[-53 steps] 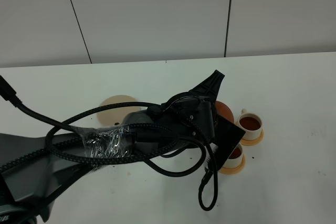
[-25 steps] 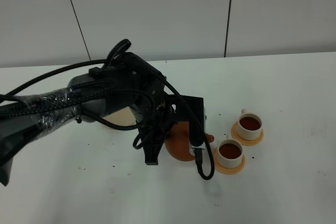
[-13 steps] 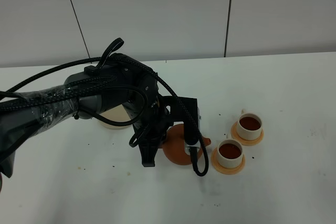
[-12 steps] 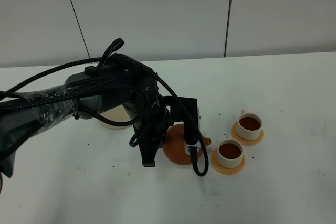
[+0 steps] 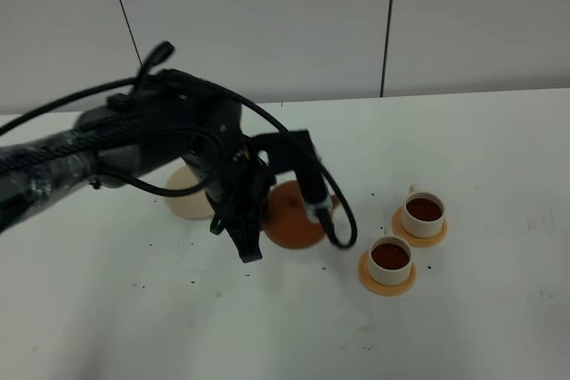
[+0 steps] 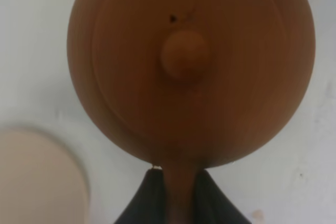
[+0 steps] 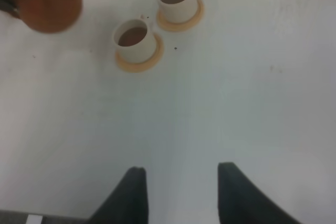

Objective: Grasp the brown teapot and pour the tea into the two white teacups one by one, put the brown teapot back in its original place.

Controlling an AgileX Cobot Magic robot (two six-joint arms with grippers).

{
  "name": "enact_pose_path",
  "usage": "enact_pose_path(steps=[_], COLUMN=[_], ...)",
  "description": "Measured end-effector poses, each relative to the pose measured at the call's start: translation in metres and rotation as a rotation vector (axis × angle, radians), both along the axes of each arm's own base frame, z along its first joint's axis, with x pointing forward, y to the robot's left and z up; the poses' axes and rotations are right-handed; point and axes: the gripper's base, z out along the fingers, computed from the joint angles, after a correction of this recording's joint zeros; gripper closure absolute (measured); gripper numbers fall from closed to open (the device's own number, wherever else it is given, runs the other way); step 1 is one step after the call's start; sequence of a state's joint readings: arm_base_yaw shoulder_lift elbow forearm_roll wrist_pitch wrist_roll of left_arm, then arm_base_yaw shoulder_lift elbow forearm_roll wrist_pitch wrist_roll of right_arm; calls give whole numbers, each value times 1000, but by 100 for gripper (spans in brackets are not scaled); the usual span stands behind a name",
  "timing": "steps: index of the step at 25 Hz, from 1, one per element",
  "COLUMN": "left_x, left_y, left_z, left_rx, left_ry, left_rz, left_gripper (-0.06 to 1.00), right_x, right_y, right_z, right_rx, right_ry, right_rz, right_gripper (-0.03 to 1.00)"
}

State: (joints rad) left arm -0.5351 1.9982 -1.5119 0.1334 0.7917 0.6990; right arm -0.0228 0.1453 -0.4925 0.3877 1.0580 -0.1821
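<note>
Overhead, the left tool (image 5: 267, 211) held the brown teapot (image 5: 289, 215) between the beige saucer (image 5: 185, 200) and the two white cups (image 5: 422, 211), both dark with tea on orange coasters (image 5: 386, 280) on the white surface (image 5: 481, 318). From the left wrist, dark fingers (image 6: 149, 200) pinched the teapot's handle (image 6: 179, 195), lid knob (image 6: 184, 53) upward, the saucer just beside. From the right wrist, the right tool (image 7: 181, 192) stood wide and held nothing, well apart from the cups.

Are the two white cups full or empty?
Full. Both white cups hold dark reddish-brown tea, seen from above on their orange coasters.
</note>
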Motion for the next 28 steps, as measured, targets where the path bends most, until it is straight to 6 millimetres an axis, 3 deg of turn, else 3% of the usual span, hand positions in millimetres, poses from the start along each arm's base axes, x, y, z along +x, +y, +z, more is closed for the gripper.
enact_pose_path(steps=[4,13,22,28], left_x=[7,21,35,42], left_y=[17,50,82,89], left_z=[0,2,2,-12], left_rx=[-56,-50,-142,-145], left_ry=[19,-75,-73,-58], left_rz=[325,729,945,958], left_gripper=[78,78,78,78], right_x=[0,0,0,0], right_y=[0,0,0,0], right_z=[0,0,0,0], right_rx=[0,0,0,0], right_ry=[0,0,0,0], right_rz=[0,0,0,0], right_gripper=[66,66,66,66])
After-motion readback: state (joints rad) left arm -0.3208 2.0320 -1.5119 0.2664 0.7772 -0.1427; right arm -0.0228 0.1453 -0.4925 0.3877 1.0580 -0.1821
